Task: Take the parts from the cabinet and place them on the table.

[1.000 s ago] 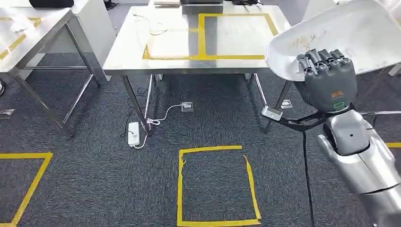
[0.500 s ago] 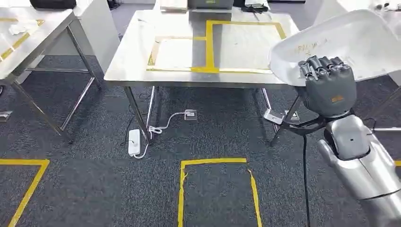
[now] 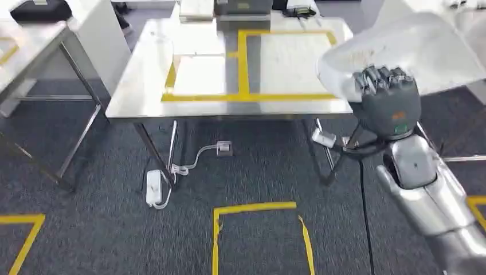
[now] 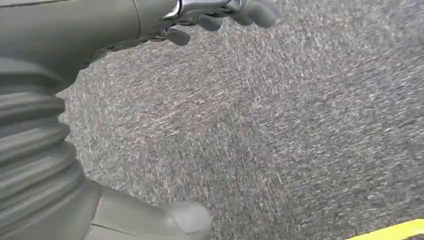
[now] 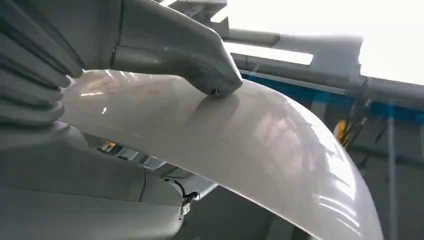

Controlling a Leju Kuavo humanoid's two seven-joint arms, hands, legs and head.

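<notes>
Currently my right hand [image 3: 385,94] grips the white curved panel [image 3: 424,48], fingers [image 3: 378,77] hooked over its near rim and thumb [image 5: 190,60] pressed flat on its glossy face. I hold the panel raised just off the right end of the steel surface [image 3: 137,86], which is marked with yellow tape [image 3: 243,63]. My left hand [image 4: 220,15] hangs over grey carpet [image 4: 300,125], its fingers slightly curled and holding nothing.

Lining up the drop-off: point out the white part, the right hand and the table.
white part [image 3: 435,48], head view, its broad curved surface
right hand [image 3: 385,94], head view, back of hand
table [image 3: 137,86], head view, bare steel top
</notes>
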